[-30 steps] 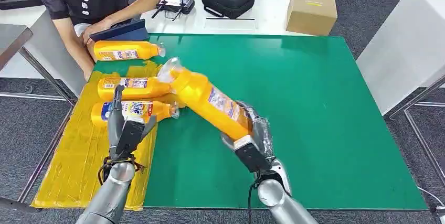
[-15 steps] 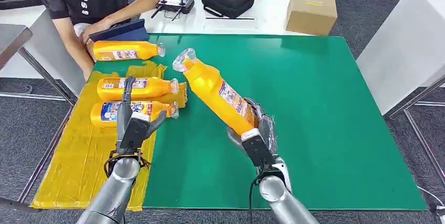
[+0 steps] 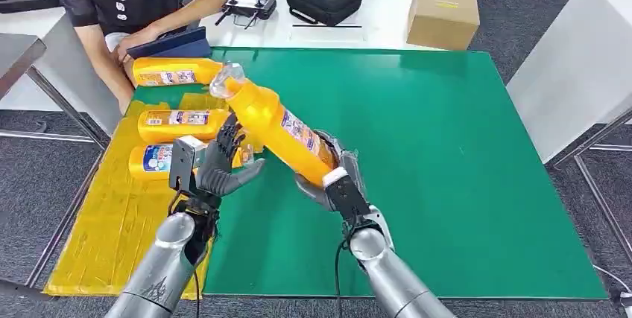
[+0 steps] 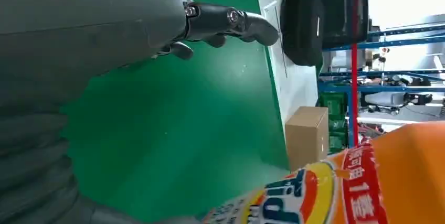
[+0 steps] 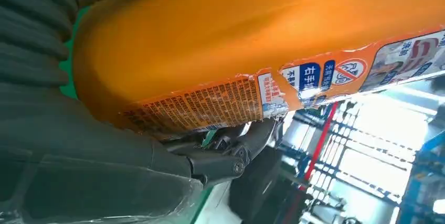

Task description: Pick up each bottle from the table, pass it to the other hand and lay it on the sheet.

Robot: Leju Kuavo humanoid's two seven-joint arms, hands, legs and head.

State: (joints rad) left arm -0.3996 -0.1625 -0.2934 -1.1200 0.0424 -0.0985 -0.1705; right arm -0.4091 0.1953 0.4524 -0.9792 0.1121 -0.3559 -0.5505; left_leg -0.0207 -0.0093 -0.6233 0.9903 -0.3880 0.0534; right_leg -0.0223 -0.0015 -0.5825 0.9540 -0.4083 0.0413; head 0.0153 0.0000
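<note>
Right wrist view: bottle [image 5: 252, 40] hides most right hand [image 3: 328, 176] fingers [image 5: 246, 153].

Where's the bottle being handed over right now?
Head view: the bottle is held by the right hand, tilted over the green mat's left part, the left hand open beside it.

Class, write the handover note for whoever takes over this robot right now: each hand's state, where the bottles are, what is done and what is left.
Right hand: grips the base of an orange bottle, held tilted above the green mat, cap toward the yellow sheet.
Left hand: open, fingers spread beside the held bottle, not gripping it.
Done: two bottles lie on the yellow sheet.
Left: pass the held bottle to the left hand and lay it on the sheet. Another bottle lies at the mat's far edge by a person's arm; it probably comes next.
</note>
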